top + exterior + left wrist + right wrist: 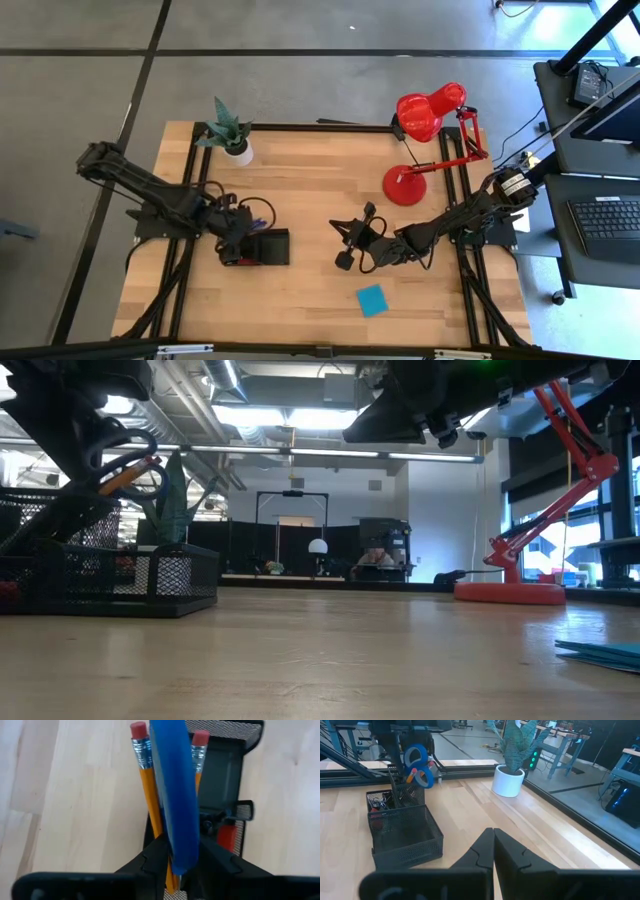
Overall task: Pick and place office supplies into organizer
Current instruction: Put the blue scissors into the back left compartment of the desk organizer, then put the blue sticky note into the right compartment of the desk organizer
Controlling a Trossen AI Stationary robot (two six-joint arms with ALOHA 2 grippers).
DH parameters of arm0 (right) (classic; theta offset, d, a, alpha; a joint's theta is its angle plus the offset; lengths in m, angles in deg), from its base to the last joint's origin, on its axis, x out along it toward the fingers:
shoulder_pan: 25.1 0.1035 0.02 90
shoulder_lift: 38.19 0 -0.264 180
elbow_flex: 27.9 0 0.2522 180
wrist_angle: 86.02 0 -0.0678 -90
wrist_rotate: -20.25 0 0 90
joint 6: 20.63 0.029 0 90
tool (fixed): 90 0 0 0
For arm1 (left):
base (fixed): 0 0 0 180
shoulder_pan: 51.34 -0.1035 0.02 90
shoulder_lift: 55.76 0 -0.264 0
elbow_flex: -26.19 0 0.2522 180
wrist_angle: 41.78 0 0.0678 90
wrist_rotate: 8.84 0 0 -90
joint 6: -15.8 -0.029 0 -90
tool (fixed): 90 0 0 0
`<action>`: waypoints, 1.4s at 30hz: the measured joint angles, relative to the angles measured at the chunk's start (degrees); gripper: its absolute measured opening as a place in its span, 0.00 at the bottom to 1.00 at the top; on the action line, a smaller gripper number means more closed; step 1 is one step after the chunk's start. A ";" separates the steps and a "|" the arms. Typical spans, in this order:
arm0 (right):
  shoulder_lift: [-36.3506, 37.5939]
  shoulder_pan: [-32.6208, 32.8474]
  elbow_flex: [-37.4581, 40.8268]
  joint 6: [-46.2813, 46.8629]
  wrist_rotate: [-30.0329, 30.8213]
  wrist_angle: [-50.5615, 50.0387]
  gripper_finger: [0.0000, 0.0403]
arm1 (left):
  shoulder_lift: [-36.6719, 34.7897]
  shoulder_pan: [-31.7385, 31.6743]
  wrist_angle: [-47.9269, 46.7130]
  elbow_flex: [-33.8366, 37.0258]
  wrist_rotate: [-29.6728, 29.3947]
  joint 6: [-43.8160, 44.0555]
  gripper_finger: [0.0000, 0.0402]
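Note:
The black mesh organizer [272, 248] sits left of the table's middle. Two orange pencils [145, 785] stand in its tall compartment. A small red piece [227, 835] and small black bits lie in a low one. My left gripper [180, 867] hangs over the organizer [405, 827], shut on the blue-handled scissors [175, 795]. The scissors' blue loops [417, 762] stick up beside the pencils. My right gripper [493, 845] is shut on nothing and hovers near the table's middle [347, 245]. The blue sticky-note pad [372, 299] lies flat toward the near edge. My left gripper pinches the scissors' blue handle [184, 852] between its two fingers [155, 860], one on each flat side. It comes slanting down from above on the table's left. The scissors stand about upright, handles up and blades down in the organizer's tall compartment [60, 520], hidden by the mesh.
A red desk lamp [425, 150] stands at the far right, its base [510, 592] on the table. A potted plant in a white pot [235, 145] is at the far left. Bare wood lies between the organizer and the sticky-note pad [605, 650].

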 joint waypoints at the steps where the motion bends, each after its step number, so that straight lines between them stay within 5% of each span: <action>1: 0.00 0.00 0.00 -0.02 0.00 0.00 0.03 | -0.45 0.00 -0.06 0.00 0.52 -0.01 0.22; 16: 0.00 0.04 0.00 -0.17 -0.06 0.00 0.03 | -15.07 0.09 -4.06 0.00 0.52 2.11 0.27; 25: 0.00 1.72 0.00 0.49 -4.93 -0.03 0.03 | -28.88 5.70 -0.31 0.40 -17.27 -0.71 0.26; 33: 0.13 3.53 0.00 6.41 -13.56 -5.45 0.03 | -39.08 12.34 17.36 9.53 -21.24 -11.13 0.26; 42: 0.15 6.90 0.00 17.12 -21.72 -6.48 0.03 | -41.40 16.91 40.74 20.48 -21.09 -24.33 0.25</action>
